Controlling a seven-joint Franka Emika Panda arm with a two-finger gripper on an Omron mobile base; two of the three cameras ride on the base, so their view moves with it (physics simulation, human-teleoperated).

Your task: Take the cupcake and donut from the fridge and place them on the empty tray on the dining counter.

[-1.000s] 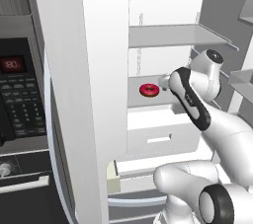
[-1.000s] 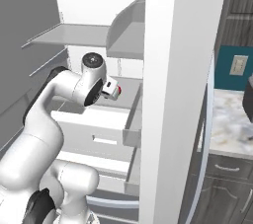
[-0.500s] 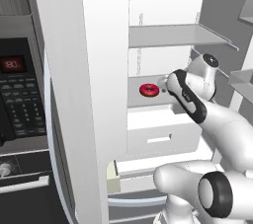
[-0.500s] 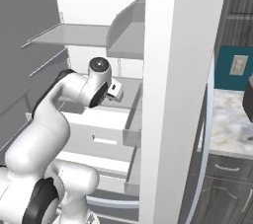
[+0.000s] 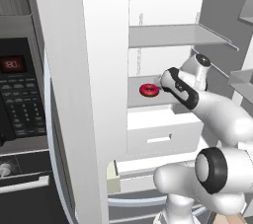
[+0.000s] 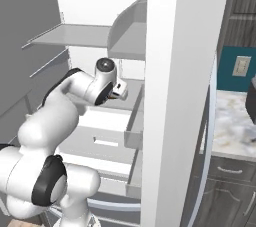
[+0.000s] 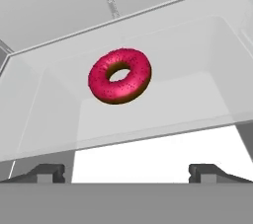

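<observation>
**Gripper Position Relative to Donut**

The small ring donut with glossy red-pink glaze point(image 7: 119, 75) lay flat on the pale glass shelf point(image 5: 148, 100) inside the tall grey-silver fridge with white interior point(image 5: 168, 6), above the white drawer point(image 5: 160, 131). The two-finger dark gripper point(image 7: 126, 170) was released, fingertips point(image 7: 47, 171) spread wide. The donut sat beyond the fingertips, near but apart, slightly left of their midline. In the left base view, the donut lay just left of the hand.
</observation>
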